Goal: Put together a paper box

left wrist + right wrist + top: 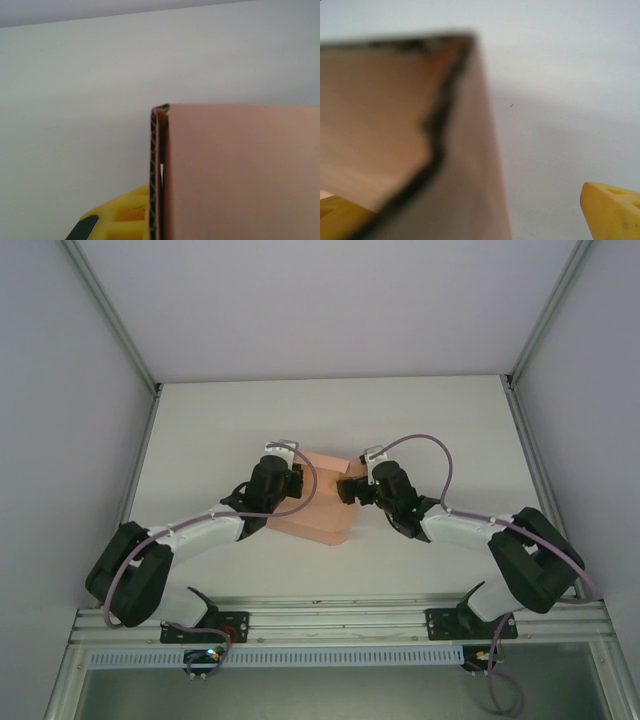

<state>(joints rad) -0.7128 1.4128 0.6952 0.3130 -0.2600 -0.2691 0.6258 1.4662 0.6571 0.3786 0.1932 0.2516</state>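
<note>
The salmon-pink corrugated-card paper box (318, 512) sits mid-table on the matte white table (200, 430), between both arms. The left wrist view reveals its dark fluted edge, doubled into 2 layers, with 1 yellow ribbed plastic finger (122, 217) just beside it. Whether the left gripper (296, 478) grips cannot be told. The right gripper (348, 487) is spread wide, its yellow fingers (612, 210) straddling a box wall, 1 clear of it.

One paper box (320, 512), two hands (297, 480) (351, 487)
</note>
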